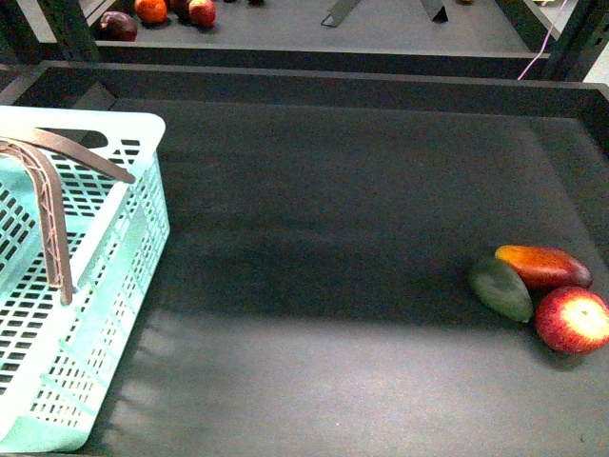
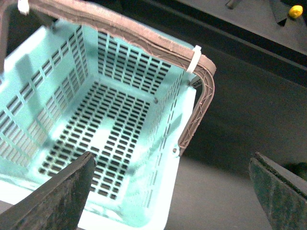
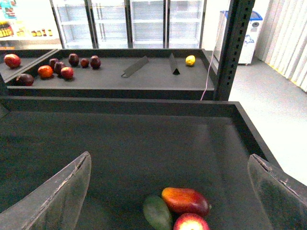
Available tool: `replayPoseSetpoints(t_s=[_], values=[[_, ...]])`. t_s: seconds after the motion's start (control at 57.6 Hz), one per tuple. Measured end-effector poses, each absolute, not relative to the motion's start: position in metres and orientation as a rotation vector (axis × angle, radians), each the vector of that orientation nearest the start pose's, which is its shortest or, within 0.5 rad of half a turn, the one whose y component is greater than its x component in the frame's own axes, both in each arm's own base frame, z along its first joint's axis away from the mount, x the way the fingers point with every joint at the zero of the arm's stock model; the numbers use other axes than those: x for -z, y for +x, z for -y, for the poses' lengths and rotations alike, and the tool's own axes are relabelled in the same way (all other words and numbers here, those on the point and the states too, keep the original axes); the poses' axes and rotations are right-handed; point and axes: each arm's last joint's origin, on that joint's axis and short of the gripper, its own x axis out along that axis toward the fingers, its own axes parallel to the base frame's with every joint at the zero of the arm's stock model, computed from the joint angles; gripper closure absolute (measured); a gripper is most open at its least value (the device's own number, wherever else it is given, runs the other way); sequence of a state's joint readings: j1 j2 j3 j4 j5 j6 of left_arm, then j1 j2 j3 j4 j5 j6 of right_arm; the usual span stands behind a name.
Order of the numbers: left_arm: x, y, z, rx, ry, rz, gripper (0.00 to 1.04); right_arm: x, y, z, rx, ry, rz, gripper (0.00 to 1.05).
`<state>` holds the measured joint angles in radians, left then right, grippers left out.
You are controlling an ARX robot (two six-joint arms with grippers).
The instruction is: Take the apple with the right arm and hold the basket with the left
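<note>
The red apple (image 1: 572, 320) with a pale patch lies at the right of the dark table, touching a red-orange mango (image 1: 543, 267) and a dark green mango (image 1: 500, 288). The mint-green basket (image 1: 67, 381) with brown handles (image 1: 52, 224) stands at the left edge. Neither arm shows in the front view. My left gripper (image 2: 172, 189) is open above the basket's near corner (image 2: 158, 191), holding nothing. My right gripper (image 3: 170, 191) is open and empty, above and short of the apple (image 3: 191, 222), which sits between its fingers at the frame's edge.
A raised rim (image 1: 314, 86) runs along the table's back. Behind it a second table carries several fruits (image 1: 152, 11) at its left. The right wrist view shows a dark post (image 3: 232, 48), a yellow fruit (image 3: 190, 60) and fridges beyond.
</note>
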<state>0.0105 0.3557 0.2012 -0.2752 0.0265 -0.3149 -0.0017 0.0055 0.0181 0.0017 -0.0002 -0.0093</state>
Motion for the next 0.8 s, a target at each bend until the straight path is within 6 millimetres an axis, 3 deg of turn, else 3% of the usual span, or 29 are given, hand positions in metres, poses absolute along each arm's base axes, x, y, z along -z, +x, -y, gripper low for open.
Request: replayPoseSetpoints(t_s=[0.261, 0.538, 0.799], values=[[-0.224, 0.177, -0.009, -0.048, -0.692, -0.404, 0.07, -0.169, 0.097, 0.0, 0.002, -0.009, 0.014, 0.09], [-0.2, 0.235, -0.04, -0.213, -0.951, -0.5, 0.07, -0.169, 0.097, 0.0, 0.002, -0.009, 0.014, 0.09], [-0.186, 0.29, -0.05, -0.244, -1.056, -0.536, 0.07, -0.169, 0.097, 0.0, 0.002, -0.009, 0.014, 0.09]])
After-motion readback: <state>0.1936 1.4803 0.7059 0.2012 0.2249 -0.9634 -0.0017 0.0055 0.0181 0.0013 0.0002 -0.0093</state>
